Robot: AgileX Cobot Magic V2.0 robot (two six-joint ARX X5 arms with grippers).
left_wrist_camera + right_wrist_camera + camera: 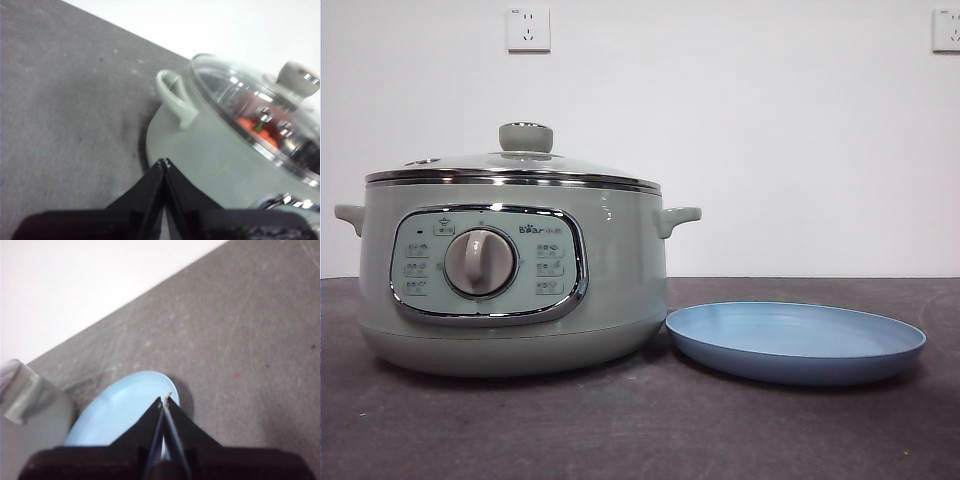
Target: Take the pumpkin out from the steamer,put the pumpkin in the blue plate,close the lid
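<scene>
Grip matters: open your pinched-shut left gripper [164, 162] and lift the chrome-rimmed glass lid [260, 107] straight by its pale green knob [298, 78].

Pumpkin [256, 131] sits under steamer's [200, 150] lid [260, 105].

Both grippers [164, 162] [164, 401] closed, empty.

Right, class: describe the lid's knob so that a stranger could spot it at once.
Find the large round sage-green steamer on the dark table. Its chrome-rimmed glass lid sits closed on top. At the lid's centre stands the squat pale green knob, the highest point, unlike the round dial on the front panel.
</scene>
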